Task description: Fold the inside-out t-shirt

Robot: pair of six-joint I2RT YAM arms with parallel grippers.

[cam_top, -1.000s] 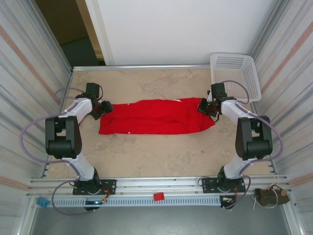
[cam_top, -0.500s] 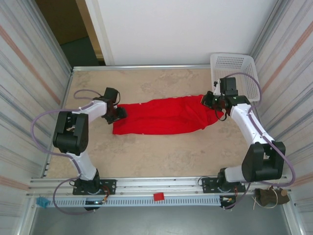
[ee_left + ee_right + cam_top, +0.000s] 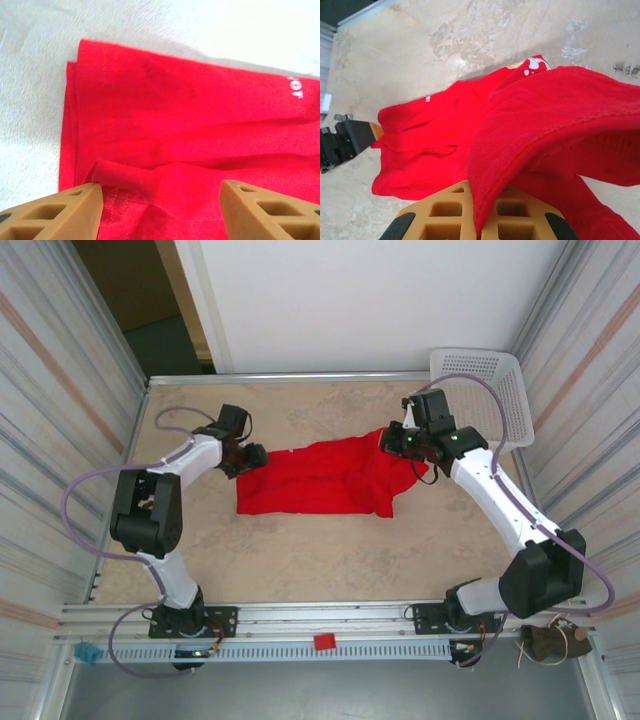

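Observation:
The inside-out t-shirt [image 3: 310, 480] is a bright red band of cloth lying across the middle of the table. My left gripper [image 3: 252, 456] hovers open over its left end, the tan fingers [image 3: 80, 205] wide apart above a small raised fold of the t-shirt [image 3: 190, 115]. My right gripper [image 3: 393, 440] is shut on the shirt's right end and holds it lifted over the rest of the cloth. In the right wrist view the right gripper [image 3: 482, 192] pinches a hemmed edge of the t-shirt [image 3: 420, 135]. White lettering [image 3: 534, 64] shows near the shirt's far edge.
A white plastic basket [image 3: 490, 390] stands at the back right corner, just behind my right arm. Striped curtains close in both sides. The sandy tabletop [image 3: 320, 560] lies bare in front of the shirt, with the metal rail along the near edge.
My right gripper has carried the shirt's right end up and leftward, so the cloth is shorter and bunched. My left gripper has moved right and slightly back, to the shirt's left end.

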